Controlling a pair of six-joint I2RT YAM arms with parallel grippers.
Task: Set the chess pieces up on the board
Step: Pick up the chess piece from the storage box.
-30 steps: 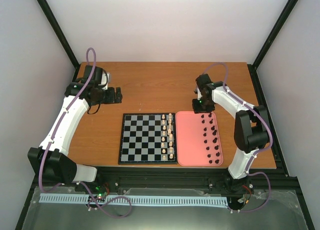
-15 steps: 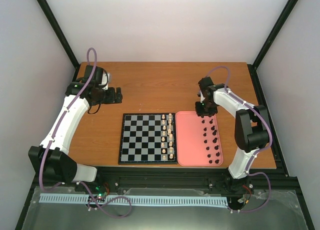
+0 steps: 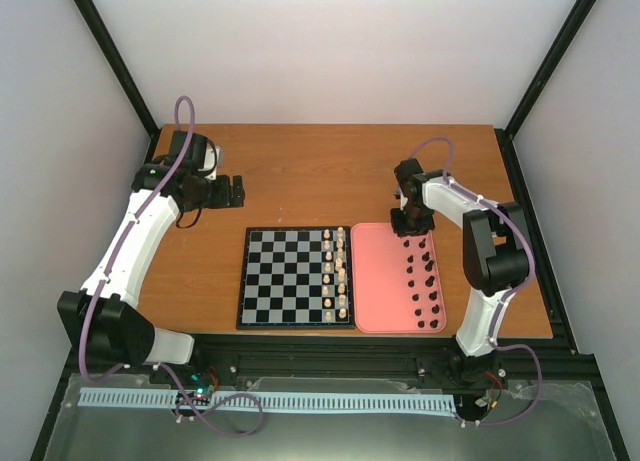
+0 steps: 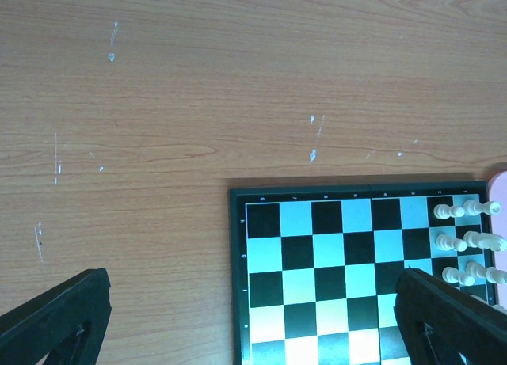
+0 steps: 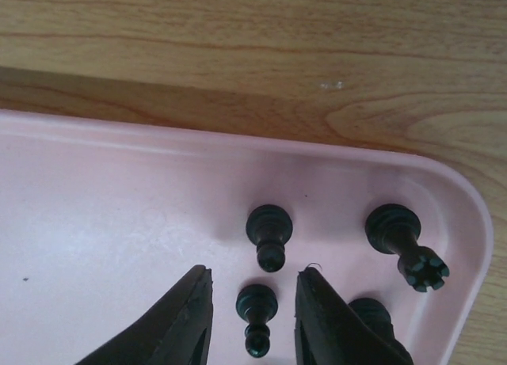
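The board (image 3: 290, 278) lies at the table's front middle, and its black-and-pale checks show in the left wrist view (image 4: 333, 278). Several black chess pieces (image 3: 423, 277) stand in two columns in the pink tray (image 3: 375, 281). My right gripper (image 3: 410, 221) is low over the tray's far end. In the right wrist view it (image 5: 253, 276) is open, its fingers either side of a black pawn (image 5: 256, 306) without touching it. A second pawn (image 5: 269, 234) and a rook-like piece (image 5: 405, 242) stand just beyond. My left gripper (image 3: 236, 190) is open and empty, up beyond the board's far left corner.
Cream-white pieces (image 3: 339, 271) fill the board's two right columns and show in the left wrist view (image 4: 469, 240). The tray's raised rim (image 5: 238, 139) runs just beyond the pawns. Another black piece (image 5: 372, 311) sits partly hidden behind the right finger. Bare wood (image 4: 198, 104) surrounds the left gripper.
My right gripper has moved slightly toward the tray's far end and down over the black pieces. The left arm has not moved.
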